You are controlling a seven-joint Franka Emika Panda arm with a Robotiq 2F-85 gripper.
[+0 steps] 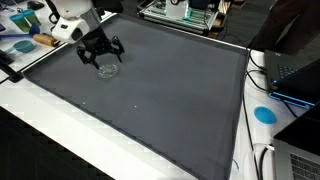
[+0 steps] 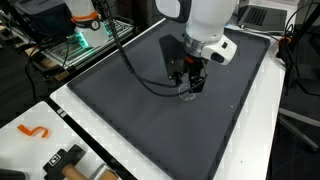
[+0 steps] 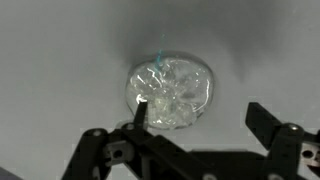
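My claw (image 3: 198, 112), jaws wide apart, hangs just above the clear round dish (image 3: 170, 92): one fingertip over the dish, other beyond its rim; no long axis

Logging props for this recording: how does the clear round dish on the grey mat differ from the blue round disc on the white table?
The clear round dish is see-through; the blue round disc is solid-coloured. The dish lies on the dark grey mat, the disc on the white table beside it. The dish sits right under the black gripper, jaws open; the disc lies far from it. Both are round and lie flat.
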